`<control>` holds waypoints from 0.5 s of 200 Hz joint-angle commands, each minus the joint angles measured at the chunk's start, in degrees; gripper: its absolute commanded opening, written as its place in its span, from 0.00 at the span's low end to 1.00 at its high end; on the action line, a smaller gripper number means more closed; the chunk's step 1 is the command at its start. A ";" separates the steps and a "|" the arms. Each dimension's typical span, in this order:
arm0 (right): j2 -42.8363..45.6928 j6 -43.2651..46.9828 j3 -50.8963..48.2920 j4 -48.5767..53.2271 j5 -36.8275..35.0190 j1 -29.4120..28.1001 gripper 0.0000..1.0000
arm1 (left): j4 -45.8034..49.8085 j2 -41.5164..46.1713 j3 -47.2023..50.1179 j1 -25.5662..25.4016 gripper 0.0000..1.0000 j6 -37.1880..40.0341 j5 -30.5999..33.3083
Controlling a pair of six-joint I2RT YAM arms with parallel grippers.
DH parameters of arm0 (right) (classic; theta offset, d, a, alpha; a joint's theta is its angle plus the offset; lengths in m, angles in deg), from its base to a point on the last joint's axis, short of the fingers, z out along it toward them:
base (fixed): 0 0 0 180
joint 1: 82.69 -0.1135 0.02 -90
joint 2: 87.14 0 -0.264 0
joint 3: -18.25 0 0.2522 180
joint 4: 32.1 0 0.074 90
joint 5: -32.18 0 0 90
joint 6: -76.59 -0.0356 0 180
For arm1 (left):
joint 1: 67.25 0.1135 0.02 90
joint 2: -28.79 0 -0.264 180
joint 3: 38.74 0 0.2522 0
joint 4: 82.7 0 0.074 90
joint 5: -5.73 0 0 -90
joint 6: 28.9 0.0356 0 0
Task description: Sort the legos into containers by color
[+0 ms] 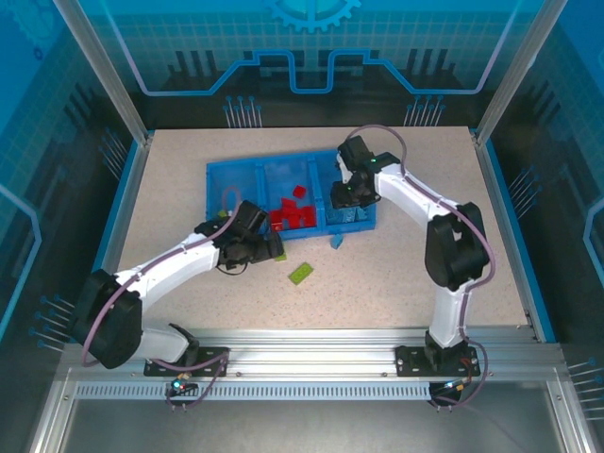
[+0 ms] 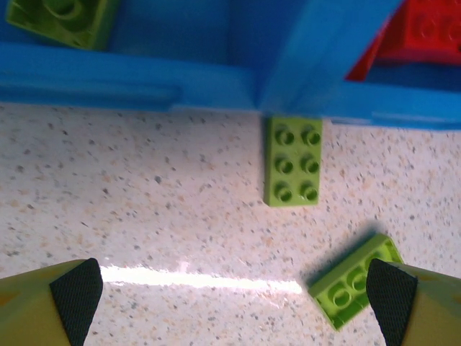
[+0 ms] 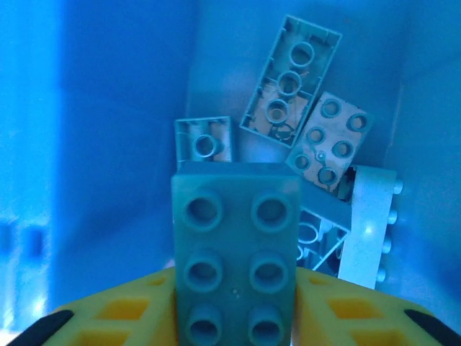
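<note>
My right gripper (image 3: 236, 317) is opening to let go of a light blue lego (image 3: 236, 245) over the right compartment of the blue tray (image 1: 219, 170), where several more light blue legos (image 3: 292, 79) lie. In the top view that gripper (image 1: 347, 196) is above the same compartment. My left gripper (image 2: 234, 299) stands open just above the table in front of the tray. One lime green lego (image 2: 292, 171) lies against the tray's front wall. Another green lego (image 2: 349, 282) lies beside my right finger pad (image 2: 392, 292). Red legos (image 1: 294, 212) fill the middle compartment.
A green lego (image 1: 301, 273) and a light blue lego (image 1: 336, 243) lie loose on the speckled table (image 1: 396, 274) in front of the tray. A green lego (image 2: 61, 18) rests in the left compartment. Metal frame posts and blue panels ring the table.
</note>
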 commanded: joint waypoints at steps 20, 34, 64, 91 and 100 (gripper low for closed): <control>-2.31 -0.59 2.44 4.48 -3.03 0.48 0.47 | 1.43 -2.62 -0.35 -4.41 0.99 -3.04 1.88; -2.84 -0.68 2.74 4.98 -3.77 0.47 0.48 | 2.76 -4.03 -1.49 -5.93 0.99 -5.39 1.57; -2.01 -1.37 1.98 5.16 -3.24 0.36 0.52 | 4.75 -8.08 -4.68 -10.02 0.99 -10.21 -0.91; 1.14 -2.12 -0.29 3.59 -2.36 0.04 0.59 | 4.26 -12.56 -7.73 -12.27 0.99 -14.66 -3.72; 2.04 -2.25 -0.90 3.29 -2.13 -0.05 0.60 | 3.72 -13.84 -8.51 -12.67 0.99 -16.10 -4.35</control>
